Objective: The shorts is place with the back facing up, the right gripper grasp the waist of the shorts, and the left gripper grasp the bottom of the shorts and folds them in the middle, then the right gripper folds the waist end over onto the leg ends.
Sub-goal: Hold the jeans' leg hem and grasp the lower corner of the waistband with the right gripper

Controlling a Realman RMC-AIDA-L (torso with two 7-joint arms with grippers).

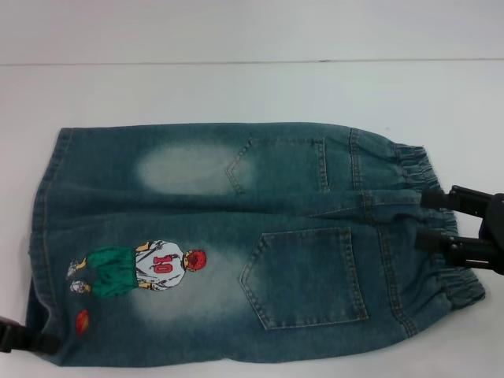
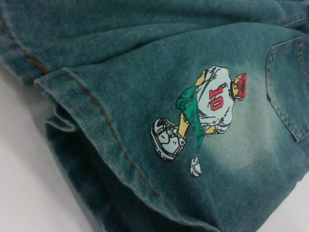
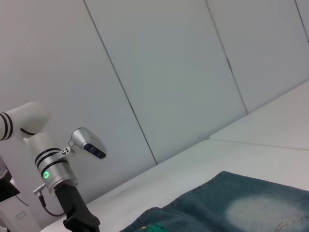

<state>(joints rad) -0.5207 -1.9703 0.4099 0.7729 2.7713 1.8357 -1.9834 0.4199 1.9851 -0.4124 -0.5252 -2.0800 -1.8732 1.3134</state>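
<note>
The shorts [image 1: 236,236] lie flat on the white table with the back pockets up, the waist end [image 1: 413,157] to the right and the leg ends [image 1: 43,213] to the left. The number 10 player print [image 1: 150,268] and an orange ball [image 1: 82,320] sit near the hems. My right gripper [image 1: 423,219] is at the middle of the waistband, its two black prongs apart and held above the puckered edge. Only a black tip of my left gripper [image 1: 27,340] shows at the near hem corner. The left wrist view looks closely at the stitched hem [image 2: 96,116] and print [image 2: 207,111].
The white table [image 1: 236,87] runs beyond the shorts to a pale wall [image 1: 236,31] at the back. In the right wrist view the left arm's silver wrist with its green ring [image 3: 47,175] stands over the far end of the shorts [image 3: 231,203].
</note>
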